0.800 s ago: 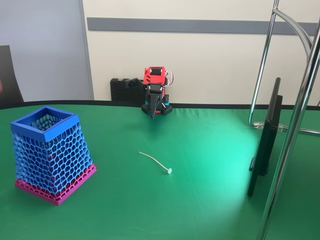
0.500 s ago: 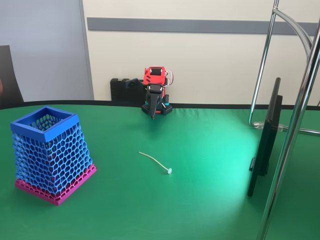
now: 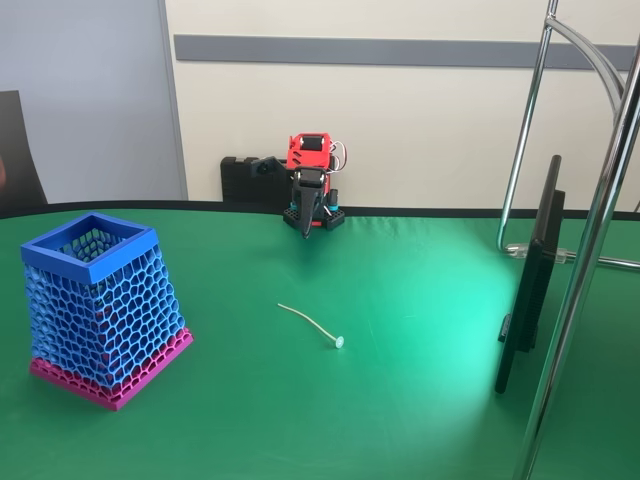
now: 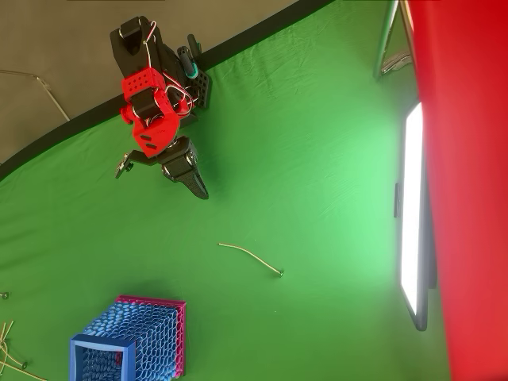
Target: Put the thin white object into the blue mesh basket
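The thin white object (image 3: pixel 312 324) lies flat on the green table, a curved stick with a small disc at its near end; the overhead view has it (image 4: pixel 250 257) mid-table. The blue mesh basket (image 3: pixel 98 305) stands upright at the left on its pink base, and from above it (image 4: pixel 131 344) sits at the bottom left. My gripper (image 3: pixel 305 226) hangs folded at the red arm's base at the far table edge, fingers together and pointing down, holding nothing. From overhead the gripper (image 4: pixel 200 190) is well apart from the stick.
A dark screen (image 3: pixel 530 280) on a stand and chrome poles (image 3: pixel 585 270) occupy the right side. A black block (image 3: pixel 245 180) sits behind the arm. Several thin sticks (image 4: pixel 9 349) lie at the overhead view's lower left edge. Open green cloth (image 3: pixel 400 400) surrounds the stick.
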Motion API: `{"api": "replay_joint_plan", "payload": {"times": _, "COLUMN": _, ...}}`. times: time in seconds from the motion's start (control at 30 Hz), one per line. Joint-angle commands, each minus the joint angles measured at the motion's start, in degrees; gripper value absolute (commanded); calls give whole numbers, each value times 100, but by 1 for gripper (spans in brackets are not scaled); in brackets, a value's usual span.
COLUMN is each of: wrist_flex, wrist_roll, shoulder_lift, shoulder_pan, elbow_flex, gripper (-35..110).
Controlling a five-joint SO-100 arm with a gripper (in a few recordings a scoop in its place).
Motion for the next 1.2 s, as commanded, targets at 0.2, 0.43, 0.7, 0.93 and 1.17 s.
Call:
{"api": "replay_joint_plan", "payload": {"times": 0.2, "wrist_flex": 18, "wrist_roll": 18, "shoulder_lift": 35, "shoulder_pan": -18, "elbow_flex": 44, "gripper": 1}}
{"api": "replay_joint_plan", "payload": {"times": 0.43, "wrist_flex": 18, "wrist_roll": 88, "shoulder_lift": 35, "shoulder_pan": 35, "elbow_flex": 44, "gripper": 1}}
{"api": "replay_joint_plan", "payload": {"times": 0.7, "wrist_flex": -237, "wrist_roll": -53, "shoulder_lift": -132, "shoulder_pan": 35, "elbow_flex": 26, "gripper": 1}}
{"api": "replay_joint_plan", "payload": {"times": 0.93, "wrist_flex": -35, "wrist_roll": 18, "shoulder_lift": 9, "shoulder_pan": 18, "elbow_flex": 35, "gripper": 1}}
{"api": "replay_joint_plan", "payload": {"times": 1.17, "wrist_flex": -114, "wrist_roll": 0, "shoulder_lift": -264, "shoulder_pan": 35, "elbow_flex": -211, "gripper": 1}}
